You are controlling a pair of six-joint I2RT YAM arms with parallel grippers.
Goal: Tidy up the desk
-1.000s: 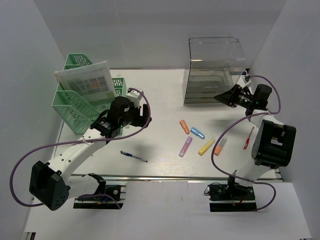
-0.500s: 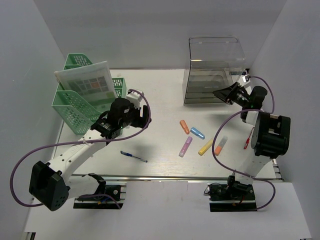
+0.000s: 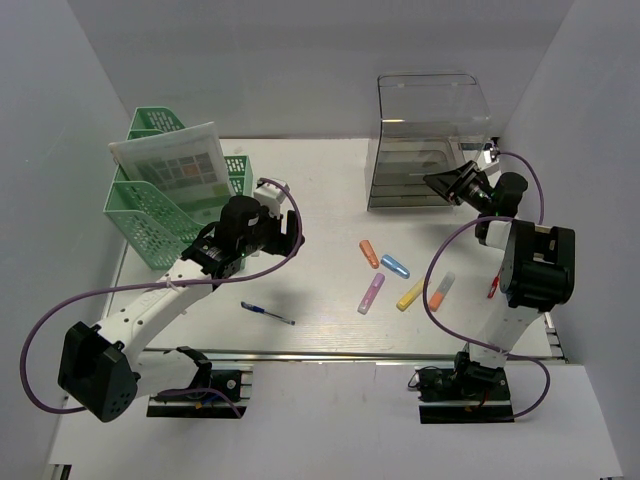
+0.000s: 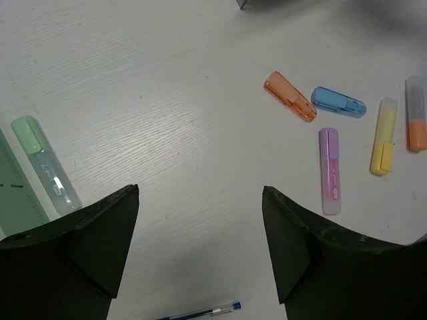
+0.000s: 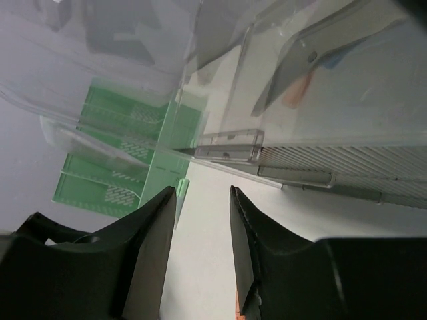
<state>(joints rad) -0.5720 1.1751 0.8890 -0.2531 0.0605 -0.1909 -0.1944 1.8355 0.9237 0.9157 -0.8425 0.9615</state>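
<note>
Left arm (image 3: 150, 300) — stretched from base at front-left of desk (image 3: 320, 190) toward desk middle, forearm low, wrist bent down. Left gripper (image 3: 288, 232) hovers above desk left-centre, pointing down at desk surface, jaws spread wide, nothing between. Right arm (image 3: 520, 290) — stands steep from base at desk front-right, upper link folded toward desk far-right. Right gripper (image 3: 433, 182) aimed leftward above desk, jaws narrowly apart, empty

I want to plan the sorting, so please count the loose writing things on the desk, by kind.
Highlighters: 6 (orange highlighter, blue highlighter, purple highlighter, yellow highlighter, grey-and-orange highlighter, green highlighter)
Pens: 2 (blue pen, red pen)
Total: 8 on the desk
</note>
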